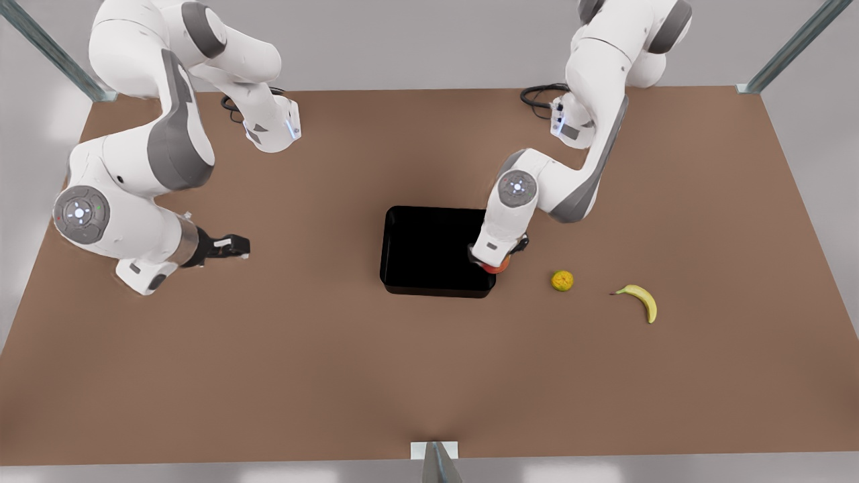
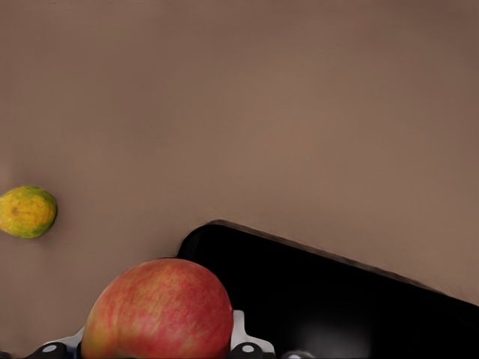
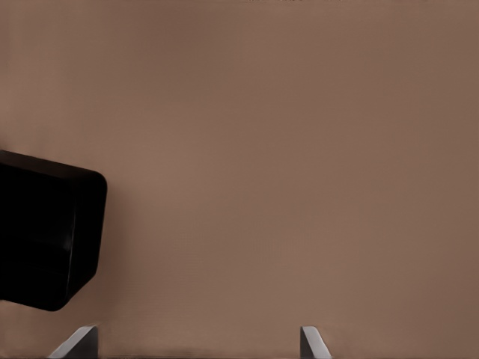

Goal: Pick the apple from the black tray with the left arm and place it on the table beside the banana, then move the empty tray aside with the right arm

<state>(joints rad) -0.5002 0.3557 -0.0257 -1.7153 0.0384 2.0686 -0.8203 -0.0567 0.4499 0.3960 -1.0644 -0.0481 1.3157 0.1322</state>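
Left claw (image 1: 497, 263) grips the apple (image 1: 497, 266) over the black tray's (image 1: 429, 249) corner nearest the citrus fruit (image 1: 562, 280), with the banana (image 1: 642, 299) farther along the desk (image 1: 335, 376). Right claw (image 1: 236, 246) waits well off the tray's other side, fingers (image 3: 312, 343) spread wide, holding nothing.

the apple (image 2: 157, 310) is red, mottled with a yellowish blush, and the tray (image 1: 429, 251) is glossy black on the plain matte brown table (image 1: 335, 376). the banana (image 1: 642, 300) is yellow with a dark stem tip, and the round citrus fruit (image 1: 562, 280) is yellow-orange with greenish patches. the arms are white with grey joints.
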